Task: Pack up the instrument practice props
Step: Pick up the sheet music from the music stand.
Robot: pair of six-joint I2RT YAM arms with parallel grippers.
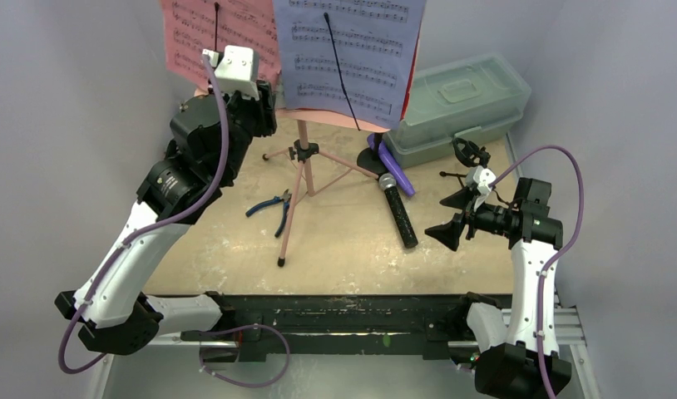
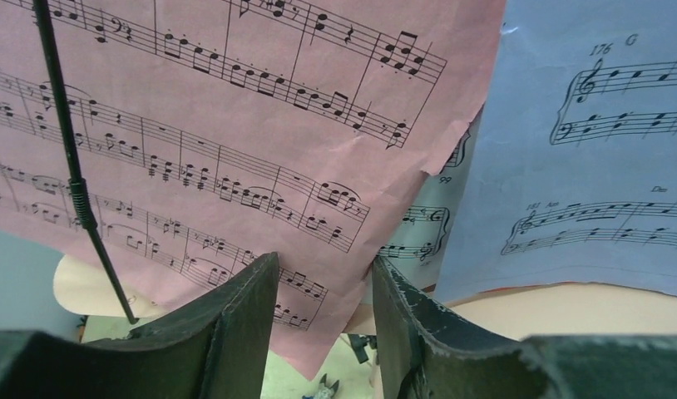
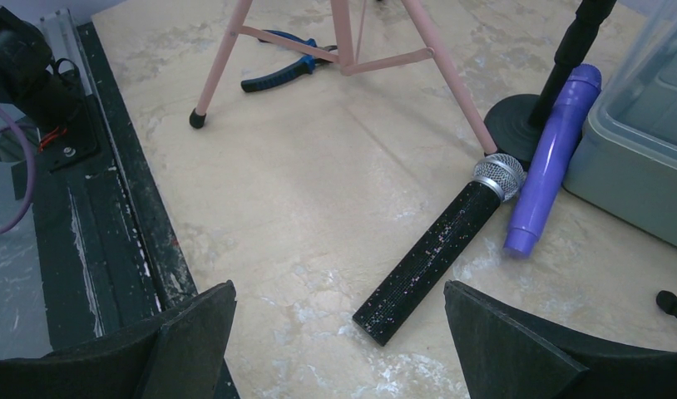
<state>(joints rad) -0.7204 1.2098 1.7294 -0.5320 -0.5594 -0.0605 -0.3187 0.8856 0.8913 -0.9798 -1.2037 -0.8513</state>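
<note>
Straddling the red sheet (image 2: 235, 125) at its lower corner on the pink music rack (image 1: 306, 179), the left tool (image 2: 324, 264) is part-open, not clamped. Right of the rack, the right tool (image 3: 339, 291) hangs wide open above the black mic (image 3: 435, 249), with the purple mic (image 3: 551, 158) just beside it on the counter (image 3: 302, 191).
</note>
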